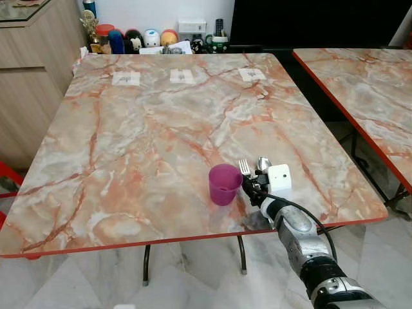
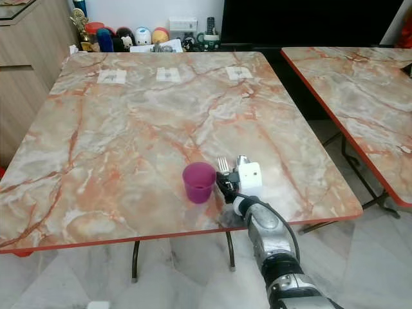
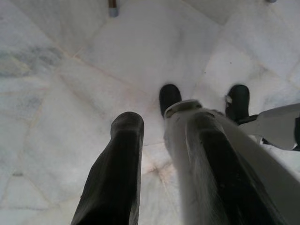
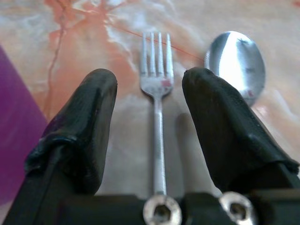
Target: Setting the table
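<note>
Marble-patterned table [image 1: 161, 129] with orange-red edge carried a purple plastic cup [image 1: 224, 184] near its front edge. Just beside the cup lay a silver metal fork [image 4: 157, 117] and a silver metal spoon [image 4: 236, 63], side by side. The right gripper [image 4: 150, 122] sat low over the tabletop, fingers spread apart astride the fork's handle. The left gripper [image 3: 159, 140] hung over pale marble floor [image 3: 70, 70], fingers apart, holding nothing.

no readable text, labels or numbers anywhere

On the table [image 1: 129, 148], cup [image 1: 224, 183] left of fork [image 1: 244, 168], spoon [image 1: 262, 164] right.
</note>
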### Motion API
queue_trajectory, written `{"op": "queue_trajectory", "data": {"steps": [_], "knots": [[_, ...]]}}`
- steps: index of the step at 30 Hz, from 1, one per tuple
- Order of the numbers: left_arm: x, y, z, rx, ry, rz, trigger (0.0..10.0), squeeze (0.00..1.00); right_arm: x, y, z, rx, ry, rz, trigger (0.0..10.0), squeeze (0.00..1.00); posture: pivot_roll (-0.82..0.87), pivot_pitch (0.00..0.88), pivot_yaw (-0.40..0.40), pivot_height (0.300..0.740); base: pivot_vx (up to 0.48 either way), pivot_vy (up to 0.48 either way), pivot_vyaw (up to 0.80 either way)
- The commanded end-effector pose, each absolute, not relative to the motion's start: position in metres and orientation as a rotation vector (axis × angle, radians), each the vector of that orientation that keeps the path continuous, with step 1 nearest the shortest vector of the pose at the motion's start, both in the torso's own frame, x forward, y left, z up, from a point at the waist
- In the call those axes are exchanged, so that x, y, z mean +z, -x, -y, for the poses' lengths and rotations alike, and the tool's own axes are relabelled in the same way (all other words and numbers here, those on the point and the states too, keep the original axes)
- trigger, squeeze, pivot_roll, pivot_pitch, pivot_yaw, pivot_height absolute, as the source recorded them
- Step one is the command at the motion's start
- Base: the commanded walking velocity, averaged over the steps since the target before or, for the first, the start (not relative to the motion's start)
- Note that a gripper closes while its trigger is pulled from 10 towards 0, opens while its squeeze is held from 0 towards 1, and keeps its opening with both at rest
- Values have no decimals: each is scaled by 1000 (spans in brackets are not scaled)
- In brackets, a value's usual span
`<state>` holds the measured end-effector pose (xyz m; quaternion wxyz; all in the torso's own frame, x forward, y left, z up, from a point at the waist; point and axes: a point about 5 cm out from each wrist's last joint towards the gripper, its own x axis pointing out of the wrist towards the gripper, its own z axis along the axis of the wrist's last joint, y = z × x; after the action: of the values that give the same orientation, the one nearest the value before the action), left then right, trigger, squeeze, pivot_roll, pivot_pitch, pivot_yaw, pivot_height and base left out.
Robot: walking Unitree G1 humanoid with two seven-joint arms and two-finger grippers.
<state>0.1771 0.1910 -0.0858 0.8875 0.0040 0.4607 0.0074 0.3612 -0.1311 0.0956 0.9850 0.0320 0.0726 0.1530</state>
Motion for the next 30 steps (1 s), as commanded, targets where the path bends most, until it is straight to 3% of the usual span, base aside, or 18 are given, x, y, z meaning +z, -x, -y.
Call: {"op": "queue_trajectory", "data": {"steps": [1, 13, 28, 29, 30], "knots": [[-91, -167, -192, 11, -31, -1006, 10000, 0, 95, -362, 132, 299, -59, -163, 10000, 0, 27, 139, -43, 740, 0, 0, 0], [-86, -181, -182, -1, -37, -990, 10000, 0, 91, -362, 129, 300, -56, -200, 10000, 0, 27, 137, -42, 740, 0, 0, 0], [-88, -176, -186, 1, -54, -1007, 10000, 0, 83, -360, 131, 278, -67, -259, 10000, 0, 31, 134, -44, 740, 0, 0, 0], [-88, -176, -186, 2, -55, -1008, 10000, 0, 82, -360, 130, 283, -68, -264, 9333, 0, 32, 134, -44, 740, 0, 0, 0], [-88, -176, -186, 2, -56, -1008, 10000, 0, 81, -359, 130, 286, -67, -268, 9333, 0, 32, 134, -44, 740, 0, 0, 0]]}}
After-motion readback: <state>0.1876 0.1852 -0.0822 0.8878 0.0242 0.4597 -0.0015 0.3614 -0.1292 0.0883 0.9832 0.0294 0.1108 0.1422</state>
